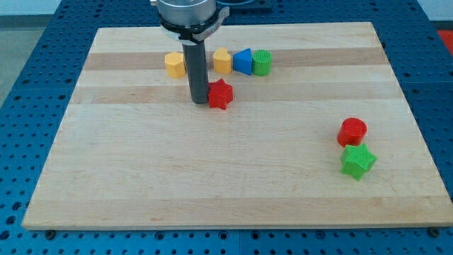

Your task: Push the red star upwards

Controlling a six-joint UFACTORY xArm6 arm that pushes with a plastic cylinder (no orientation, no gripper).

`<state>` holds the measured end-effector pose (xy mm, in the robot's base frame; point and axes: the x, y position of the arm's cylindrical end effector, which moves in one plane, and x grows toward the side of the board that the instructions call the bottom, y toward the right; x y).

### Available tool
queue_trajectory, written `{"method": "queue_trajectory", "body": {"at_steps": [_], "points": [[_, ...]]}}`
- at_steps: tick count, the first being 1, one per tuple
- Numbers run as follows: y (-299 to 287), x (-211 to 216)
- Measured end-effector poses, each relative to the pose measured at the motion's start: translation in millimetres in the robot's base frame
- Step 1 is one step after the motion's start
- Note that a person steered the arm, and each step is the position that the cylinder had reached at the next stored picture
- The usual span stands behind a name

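Illumination is bright, even and diffuse. Focus is sharp across the frame. Blocks cast only faint, short shadows.

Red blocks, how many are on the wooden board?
2. The red star block sits near the view's top middle, touching my tip on its right. The red cylinder block sits at the view's right, just above a green star block.

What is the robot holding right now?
Nothing is held. There is no hand, only a rod. My tip stands on the board right beside the red star, on the view's left of it.
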<state>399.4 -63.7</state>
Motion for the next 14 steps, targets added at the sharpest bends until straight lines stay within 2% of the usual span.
{"method": "queue_trajectory", "body": {"at_steps": [2,3,5,6,7,9,13,14], "points": [[21,59],[55,35],[52,35],[40,58],[39,53],[39,12],[39,2],[89,4]]}}
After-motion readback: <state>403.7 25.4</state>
